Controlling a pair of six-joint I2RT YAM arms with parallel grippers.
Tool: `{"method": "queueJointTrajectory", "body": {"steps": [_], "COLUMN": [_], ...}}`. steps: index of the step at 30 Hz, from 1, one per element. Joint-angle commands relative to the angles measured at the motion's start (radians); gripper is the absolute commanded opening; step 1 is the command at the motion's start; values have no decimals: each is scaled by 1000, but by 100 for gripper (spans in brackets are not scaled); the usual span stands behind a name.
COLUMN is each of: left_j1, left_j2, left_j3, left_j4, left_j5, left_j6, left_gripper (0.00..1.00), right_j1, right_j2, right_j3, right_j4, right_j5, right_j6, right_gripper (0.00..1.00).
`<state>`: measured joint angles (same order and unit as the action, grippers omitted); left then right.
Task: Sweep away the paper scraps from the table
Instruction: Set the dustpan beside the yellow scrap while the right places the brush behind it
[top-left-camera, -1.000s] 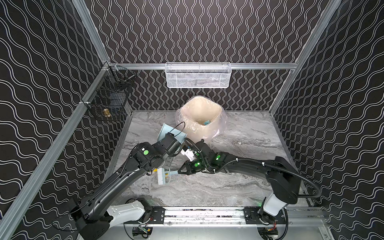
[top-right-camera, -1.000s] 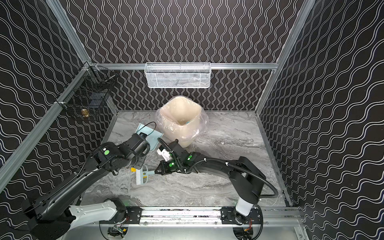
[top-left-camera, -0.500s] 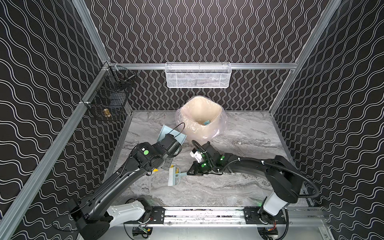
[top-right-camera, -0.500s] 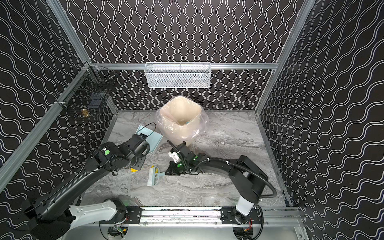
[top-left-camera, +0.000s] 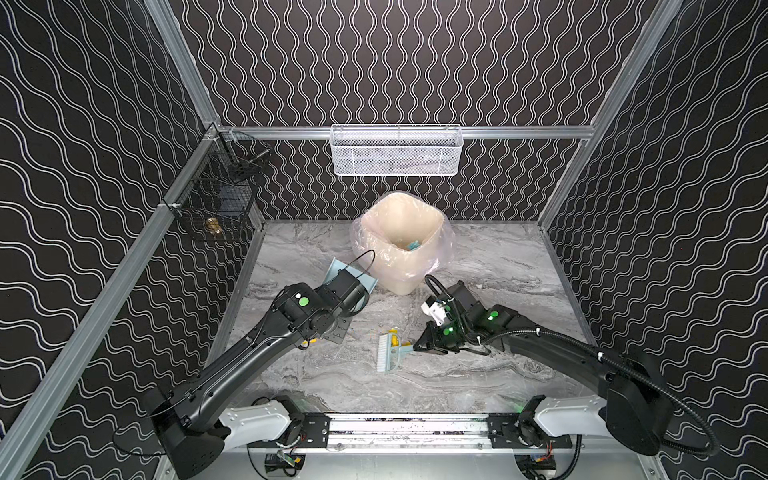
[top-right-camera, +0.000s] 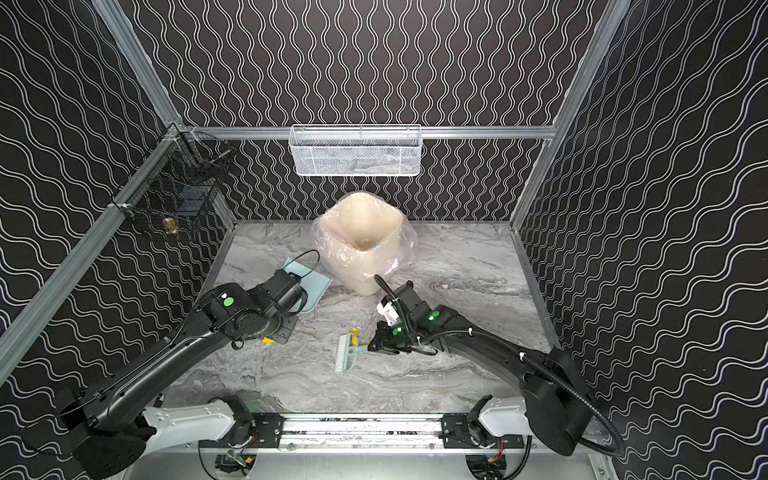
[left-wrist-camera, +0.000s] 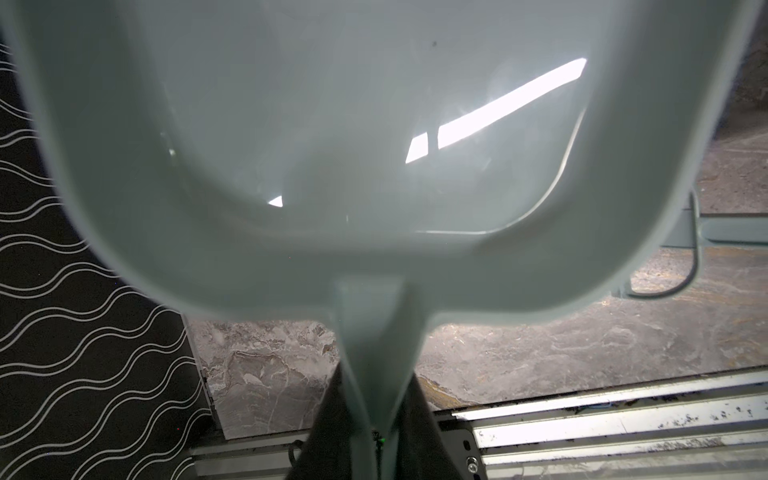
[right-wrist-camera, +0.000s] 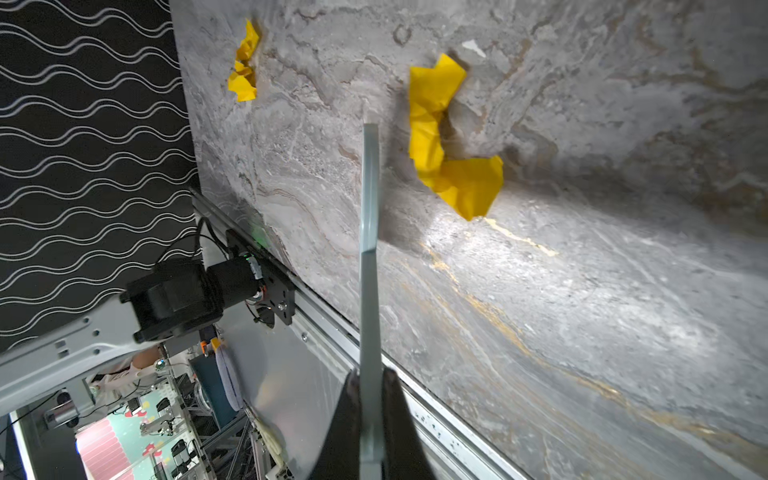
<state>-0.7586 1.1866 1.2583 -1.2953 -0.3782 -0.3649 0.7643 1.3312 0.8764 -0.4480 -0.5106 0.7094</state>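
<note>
My right gripper (top-left-camera: 419, 347) (top-right-camera: 376, 345) (right-wrist-camera: 370, 399) is shut on the handle of the pale blue brush (top-left-camera: 388, 353) (top-right-camera: 347, 353) (right-wrist-camera: 369, 249), low over the middle of the table (top-left-camera: 498, 266). One yellow paper scrap (top-left-camera: 392, 337) (top-right-camera: 354, 337) (right-wrist-camera: 449, 137) lies against the brush head. Another yellow scrap (top-left-camera: 309, 341) (top-right-camera: 268, 340) (right-wrist-camera: 245, 66) lies partly under my left arm. My left gripper (left-wrist-camera: 374, 436) is shut on the handle of the pale blue dustpan (top-left-camera: 336, 266) (top-right-camera: 316, 286) (left-wrist-camera: 332, 124), held just left of the bin.
A cream bin (top-left-camera: 399, 274) (top-right-camera: 361, 266) with a clear liner stands at the back middle, a light blue bit (top-left-camera: 413, 245) inside it. On the back wall hangs a white wire basket (top-left-camera: 397, 151). A black wire basket (top-left-camera: 220, 199) hangs at the left wall.
My right gripper has carried the brush to the right, from beside my left arm to the table's middle, with a yellow scrap at its head. The left arm and dustpan have moved slightly down.
</note>
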Motion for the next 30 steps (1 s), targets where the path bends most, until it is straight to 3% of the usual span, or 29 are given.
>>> {"method": "queueJointTrajectory", "body": {"steps": [1,8,20,30], "left_j1": [-4,-42,-165,-239], "left_j2": [2,7,97,219], "left_j3": [-25,-77,-101,-130], "left_j4": [22,43,100,199], "left_j5": [33,69,177,295], "left_j6": [10,-7,1,-5], "left_gripper": [0,0,0,0], "right_j1": [-2,-116,-321,-438], "right_j2": [18,135,86,19], "right_j3": [33,42,69,234], "right_j4": [-34,-50,-435,-614], "right_j5": [-20,-50,3,-28], "right_j6": [-38,-141,-484,-570], "right_gripper": [0,0,0,0]}}
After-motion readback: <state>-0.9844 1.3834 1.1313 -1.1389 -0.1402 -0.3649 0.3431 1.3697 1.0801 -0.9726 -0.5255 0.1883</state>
